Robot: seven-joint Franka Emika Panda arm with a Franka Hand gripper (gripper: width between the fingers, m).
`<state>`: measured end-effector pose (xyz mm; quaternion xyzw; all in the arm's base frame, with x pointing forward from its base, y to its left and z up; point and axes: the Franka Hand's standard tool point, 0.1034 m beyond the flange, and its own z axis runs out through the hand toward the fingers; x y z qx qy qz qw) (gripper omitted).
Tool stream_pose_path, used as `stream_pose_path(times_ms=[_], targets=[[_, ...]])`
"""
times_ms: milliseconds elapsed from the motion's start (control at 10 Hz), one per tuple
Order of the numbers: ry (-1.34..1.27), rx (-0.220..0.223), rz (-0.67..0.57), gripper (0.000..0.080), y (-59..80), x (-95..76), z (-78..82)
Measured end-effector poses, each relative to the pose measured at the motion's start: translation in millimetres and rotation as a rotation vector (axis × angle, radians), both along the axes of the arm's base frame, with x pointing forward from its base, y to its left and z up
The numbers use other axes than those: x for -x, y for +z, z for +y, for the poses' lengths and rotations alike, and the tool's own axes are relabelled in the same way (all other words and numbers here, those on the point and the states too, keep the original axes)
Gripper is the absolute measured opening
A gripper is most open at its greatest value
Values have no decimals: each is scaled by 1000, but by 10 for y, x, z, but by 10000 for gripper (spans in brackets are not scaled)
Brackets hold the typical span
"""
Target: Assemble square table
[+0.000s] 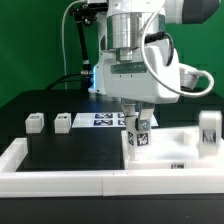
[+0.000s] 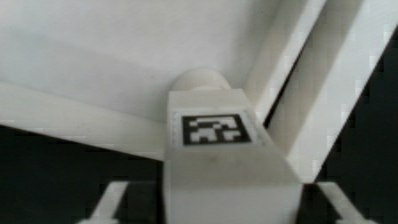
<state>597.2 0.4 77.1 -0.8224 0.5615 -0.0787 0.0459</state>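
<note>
The white square table top (image 1: pixel 178 150) lies flat at the exterior view's right. A chunky white leg (image 1: pixel 138 136) with a tag stands upright on its near-left corner. My gripper (image 1: pixel 137 118) hangs straight over this leg. In the wrist view the leg (image 2: pixel 214 130) stands between my fingers (image 2: pixel 118 200), with a dark gap on each side, so the gripper (image 2: pixel 224 206) is open around it. The top (image 2: pixel 107 60) fills the area behind the leg. Another leg (image 1: pixel 208 128) stands upright at the top's far right. Two loose legs (image 1: pixel 36 122) (image 1: pixel 63 121) lie at the left.
The marker board (image 1: pixel 103 120) lies flat behind the gripper. White rim bars (image 1: pixel 60 178) edge the black surface at the front and left. A white bar (image 2: pixel 342 90) runs close beside the table top in the wrist view.
</note>
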Motion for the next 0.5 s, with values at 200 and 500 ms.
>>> stream_pose_path(times_ms=[200, 500], targets=[[80, 13, 7, 560, -7, 11, -11], [428, 73, 12, 645, -2, 12, 3]])
